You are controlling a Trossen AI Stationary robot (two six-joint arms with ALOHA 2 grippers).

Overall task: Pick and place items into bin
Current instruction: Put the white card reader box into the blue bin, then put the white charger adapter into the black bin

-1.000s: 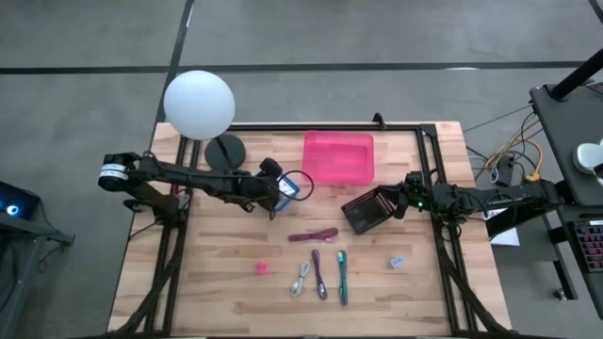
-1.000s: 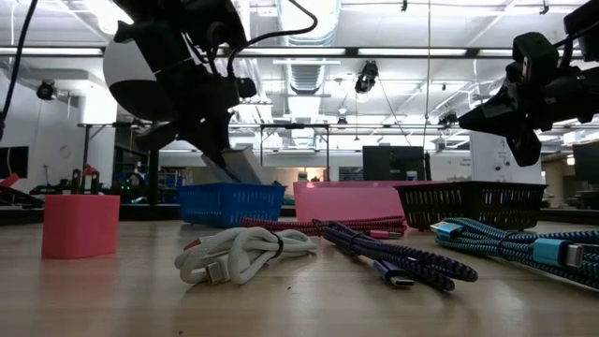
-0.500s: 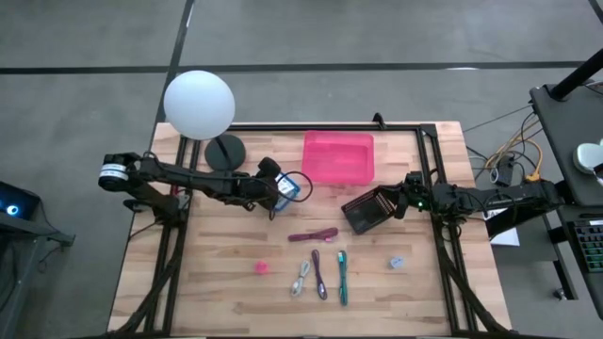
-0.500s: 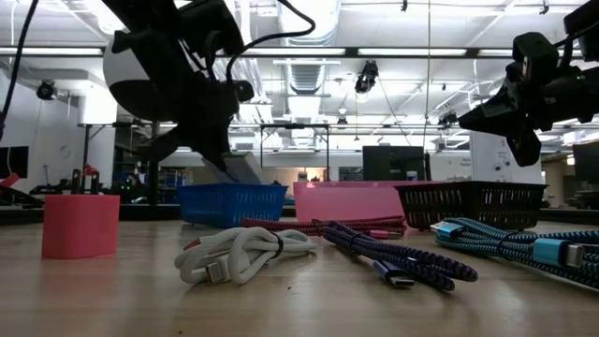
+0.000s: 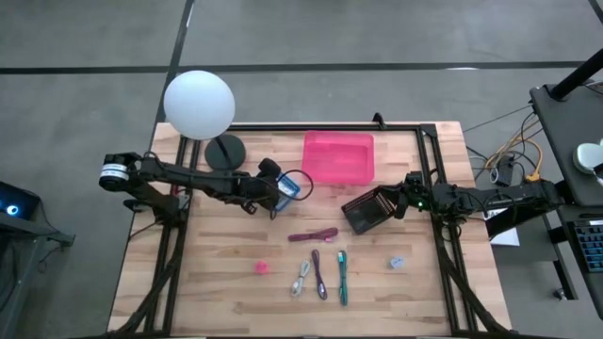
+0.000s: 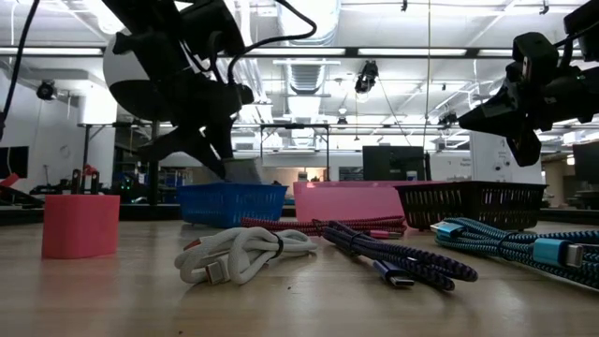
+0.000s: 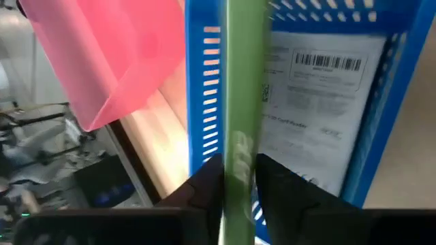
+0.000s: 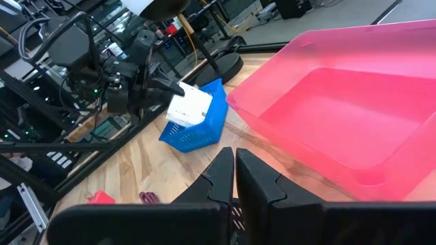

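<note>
In the left wrist view we are seeing a green strip (image 7: 240, 102) running off the top and bottom edges, so its ends are cut off; it is blurred, and we cannot tell what it is. It is covering part of the blue basket (image 7: 204, 88) and of the white label (image 7: 313, 102) inside. In the high view the left end effector (image 5: 281, 191) is hiding most of that basket, and the tiny grey piece (image 5: 397, 263) at lower right is too small for us to identify. In the low view the teal cable (image 6: 524, 245) is running off the right edge.
</note>
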